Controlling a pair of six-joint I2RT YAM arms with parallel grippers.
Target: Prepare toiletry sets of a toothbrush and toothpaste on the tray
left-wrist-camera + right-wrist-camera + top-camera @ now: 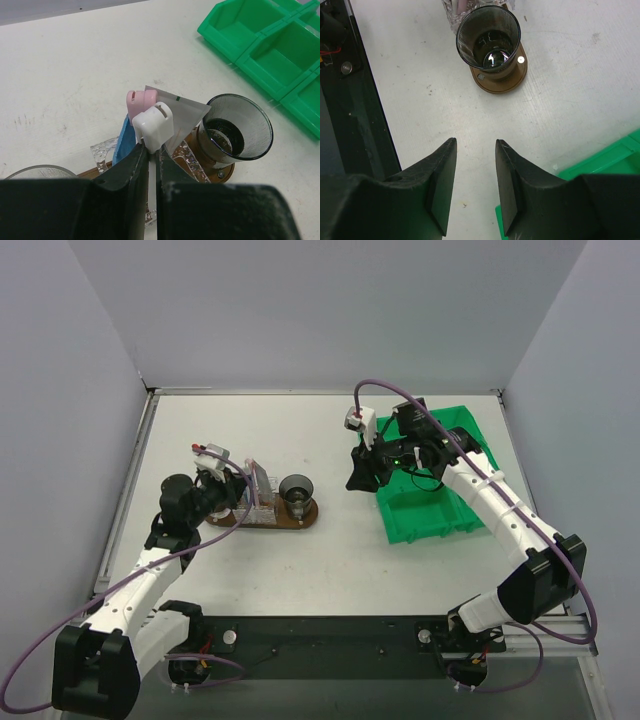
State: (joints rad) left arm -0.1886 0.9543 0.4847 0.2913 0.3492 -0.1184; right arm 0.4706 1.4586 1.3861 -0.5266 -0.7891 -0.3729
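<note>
Overhead: left gripper (232,492) is low over the left end of the tray (300,521), which lies left of centre on the table (300,430). Its own wrist blocks the grip from this view.

Left wrist view fills that in. Jaws nearly shut, pinching at the base of a white toothbrush (154,125) end that stands upright. A pink end (137,102) touches it from behind. A blue toothpaste (124,142) edge sits just left of them. The flat end of a whitish toothpaste tube fans out to the right, a clear textured holder standing on the tray below. The rim of a clear cup (35,172) shows at lower left.

A dark cup (295,490) stands upright on the tray's right end, just beside the clear holder.

Right gripper (358,480) hangs at the left edge of the green bin (430,510). Its wrist view shows the jaws apart and empty over bare table, pointing towards the cup.
</note>
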